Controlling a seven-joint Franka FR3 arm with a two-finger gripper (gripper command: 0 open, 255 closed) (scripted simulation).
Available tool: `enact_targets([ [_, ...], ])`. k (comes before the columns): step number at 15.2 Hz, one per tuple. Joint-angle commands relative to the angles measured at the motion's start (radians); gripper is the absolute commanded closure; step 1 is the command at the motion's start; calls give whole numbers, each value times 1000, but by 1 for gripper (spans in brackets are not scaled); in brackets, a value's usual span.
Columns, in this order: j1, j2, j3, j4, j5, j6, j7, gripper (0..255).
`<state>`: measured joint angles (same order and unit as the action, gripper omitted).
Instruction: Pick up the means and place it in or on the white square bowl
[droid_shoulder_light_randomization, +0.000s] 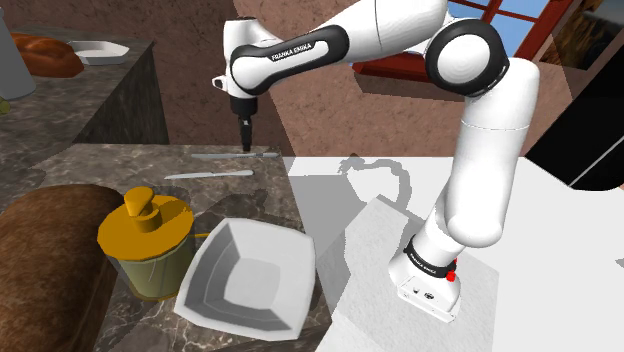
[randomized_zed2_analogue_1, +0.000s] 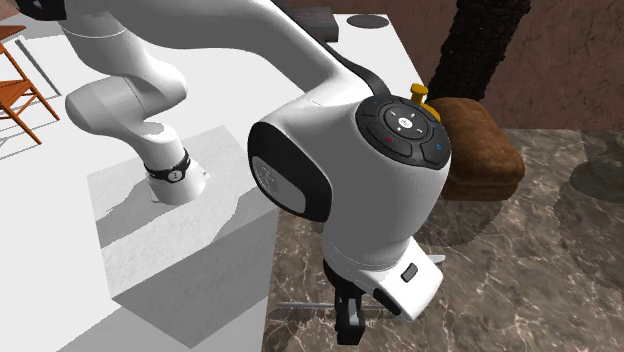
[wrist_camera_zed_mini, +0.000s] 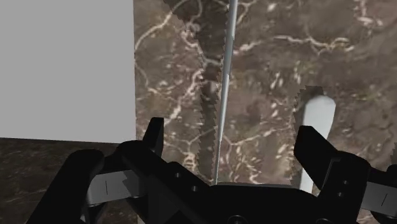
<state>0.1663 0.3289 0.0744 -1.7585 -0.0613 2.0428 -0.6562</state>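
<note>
The black gripper (wrist_camera_zed_mini: 231, 127) hung with its fingers apart, astride a thin grey knife (wrist_camera_zed_mini: 224, 95) on the marble counter (wrist_camera_zed_mini: 267, 57), at the shoulder view's upper centre. The hand hid the knife's near end. The white square bowl (droid_shoulder_light_randomization: 250, 275) sat at bottom centre, at the counter's edge.

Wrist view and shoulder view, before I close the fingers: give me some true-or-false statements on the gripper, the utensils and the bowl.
1. The gripper is open, with the thin utensil between its fingers, unclasped. True.
2. The white square bowl already holds a utensil. False: nothing lies in it.
3. A second utensil lies nearby on the marble counter. True.
4. The yellow-lidded jar stands inside the bowl. False: it stands beside it, on the shoulder view's left.
</note>
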Motion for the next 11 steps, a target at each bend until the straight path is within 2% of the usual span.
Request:
enact_targets([
  [1, 1, 11, 0, -12, -2, 23, -1, 0],
  [5, 0, 29, -1, -36, -4, 65, 1, 0],
  [11, 0, 29, -1, -36, -4, 65, 1, 0],
])
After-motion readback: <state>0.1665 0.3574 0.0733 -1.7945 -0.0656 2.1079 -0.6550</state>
